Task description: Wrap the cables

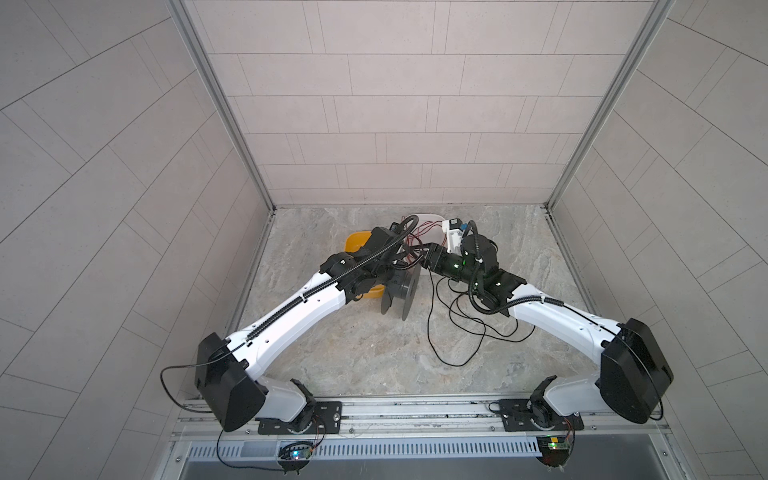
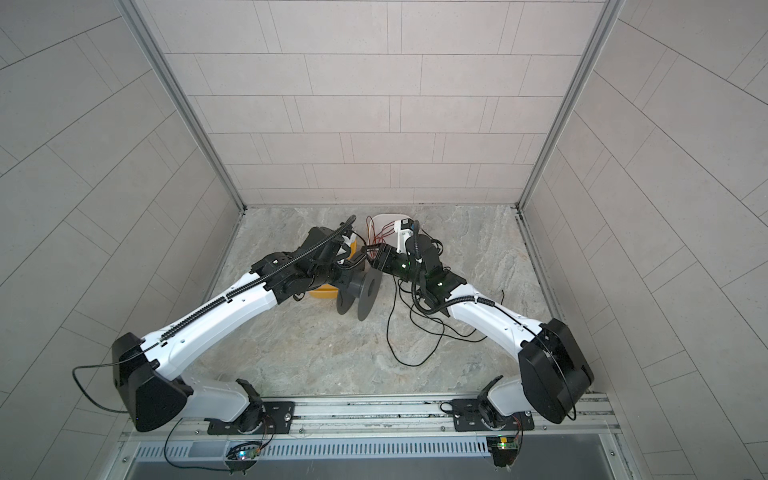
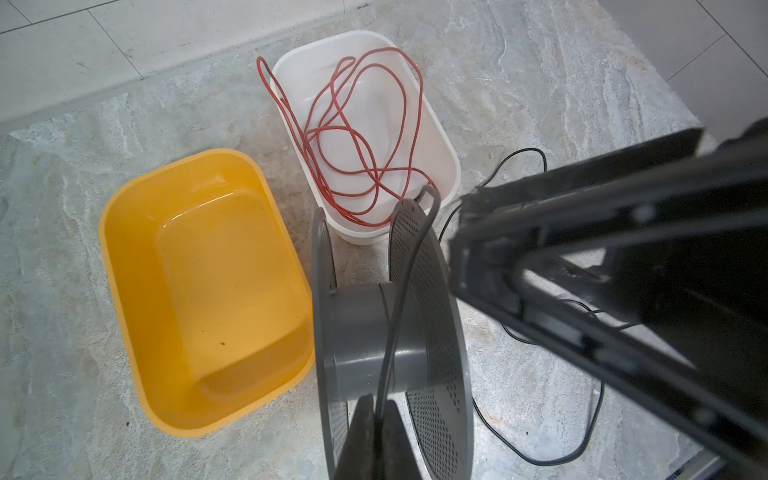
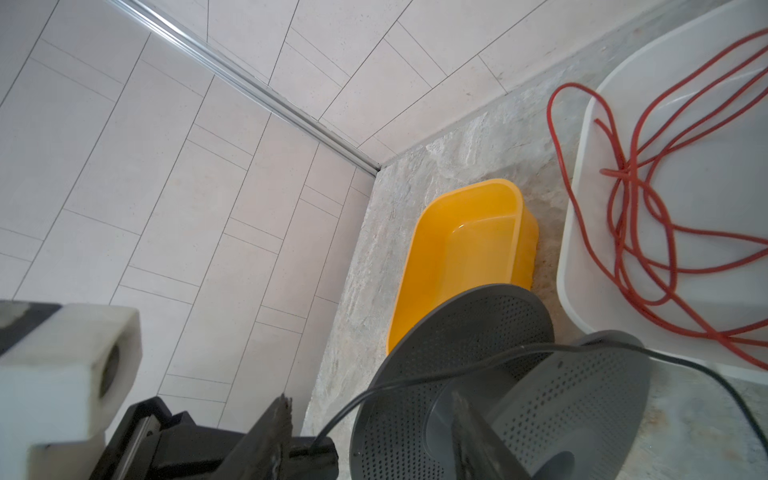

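Left gripper (image 3: pixel 379 411) pinches thin black cable (image 3: pixel 401 291) at perforated grey spool (image 3: pixel 365 332) hub; right gripper (image 1: pixel 427 259) spread unclear.

The right arm (image 1: pixel 540 311) hides part of the black cable (image 1: pixel 429 320) in both top views.

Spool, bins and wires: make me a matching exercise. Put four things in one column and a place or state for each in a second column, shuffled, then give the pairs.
Things
1. yellow bin
2. red wire
3. black cable
4. grey spool

Places or states
A. flanges upright, a cable across its hub
B. loose loops on the table
C. empty
D. coiled in the white bin

Pairs: 1-C, 2-D, 3-B, 4-A
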Controlling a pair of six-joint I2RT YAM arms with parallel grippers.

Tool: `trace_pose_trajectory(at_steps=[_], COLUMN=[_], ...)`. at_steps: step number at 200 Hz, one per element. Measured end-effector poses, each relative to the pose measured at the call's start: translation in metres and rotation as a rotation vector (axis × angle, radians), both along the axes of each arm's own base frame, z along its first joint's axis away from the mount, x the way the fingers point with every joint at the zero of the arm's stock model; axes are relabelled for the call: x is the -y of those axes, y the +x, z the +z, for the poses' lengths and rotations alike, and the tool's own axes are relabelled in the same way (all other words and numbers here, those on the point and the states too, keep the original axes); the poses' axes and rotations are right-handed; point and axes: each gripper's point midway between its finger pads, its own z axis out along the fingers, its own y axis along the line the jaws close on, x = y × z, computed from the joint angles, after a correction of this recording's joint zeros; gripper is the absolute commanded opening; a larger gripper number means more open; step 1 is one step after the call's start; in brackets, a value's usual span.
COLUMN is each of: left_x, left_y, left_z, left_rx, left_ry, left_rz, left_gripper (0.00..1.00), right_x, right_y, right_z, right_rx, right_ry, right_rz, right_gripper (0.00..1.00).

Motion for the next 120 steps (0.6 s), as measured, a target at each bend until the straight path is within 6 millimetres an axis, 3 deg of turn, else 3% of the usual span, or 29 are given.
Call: trace_pose_trajectory(at_steps=[68, 120], left_x=[0.003, 0.007], left_y=[0.002, 0.000], left_z=[0.002, -0.003], left_rx=[0.016, 0.016], left_ry=[-0.011, -0.008], left_rz=[-0.010, -0.029], left_gripper=[0.03, 0.04], right_x=[0.001, -0.011], right_y=[-0.005, 0.002], right_z=[-0.015, 0.005], right_rx=[-0.096, -0.090], right_ry=[0.140, 0.235], right_rz=[-0.035, -0.028], right_gripper=[0.51, 0.46])
